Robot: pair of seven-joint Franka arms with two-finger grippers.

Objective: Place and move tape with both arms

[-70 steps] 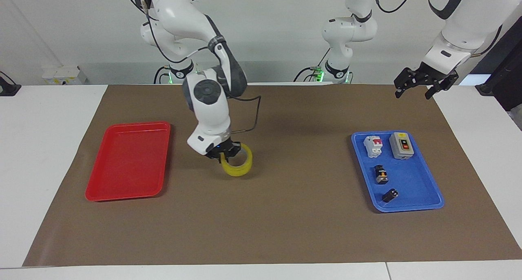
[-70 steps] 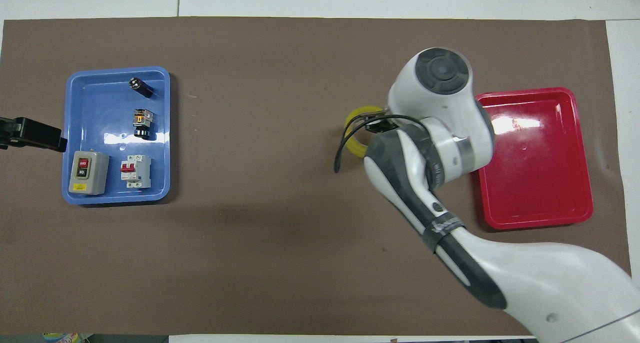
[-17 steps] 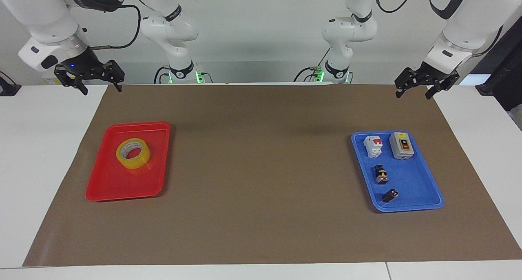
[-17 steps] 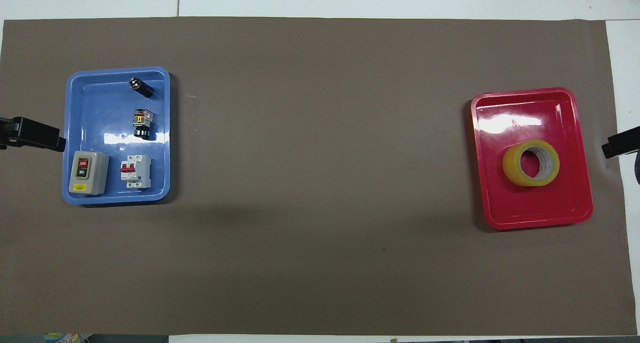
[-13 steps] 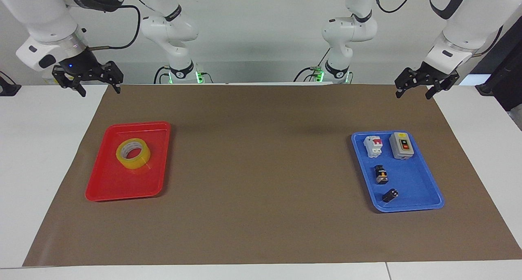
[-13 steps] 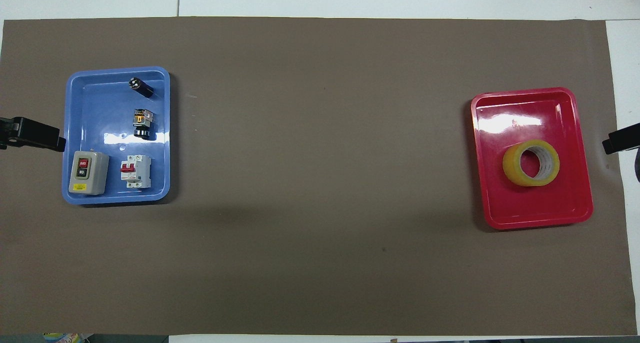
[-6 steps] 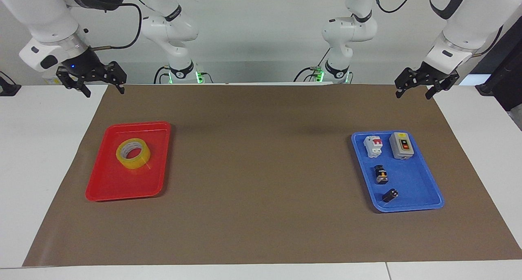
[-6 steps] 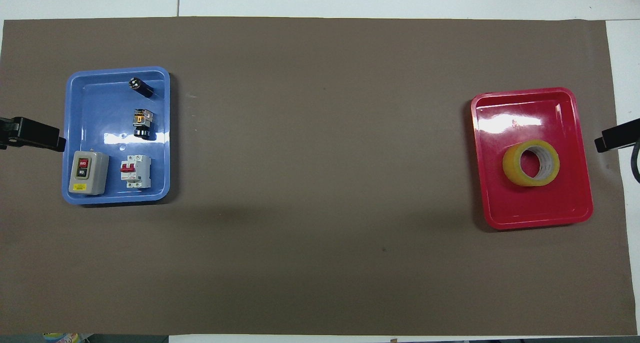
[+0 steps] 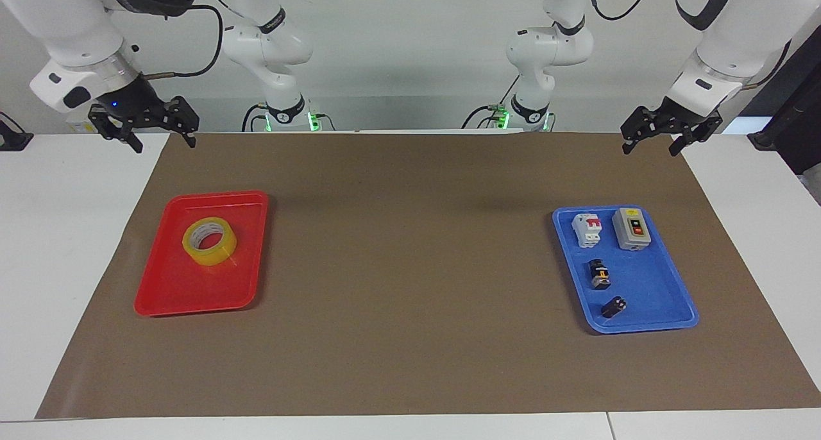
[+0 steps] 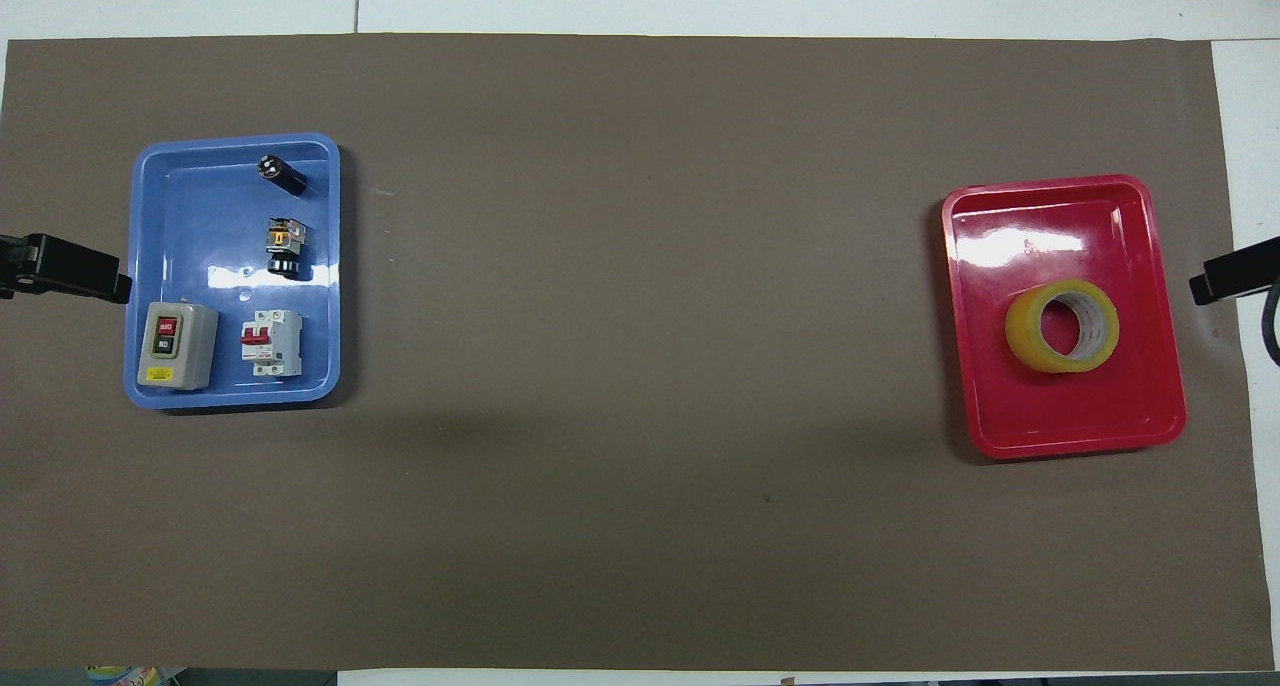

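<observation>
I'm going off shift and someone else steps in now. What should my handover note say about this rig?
Right pincer: open, empty, raised over the table edge at the right arm's end.
Left pincer: open, empty, raised over the mat's edge at the left arm's end, waiting.
Tape: lying flat in the red tray, untouched by either arm.
Done: tape placed in the red tray.
Left: nothing evident, unless another tape move is wanted.

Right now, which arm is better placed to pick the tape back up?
Probably the right: the tape lies in the red tray at its end, and the right gripper hangs open nearby. The left gripper waits by the blue tray.
</observation>
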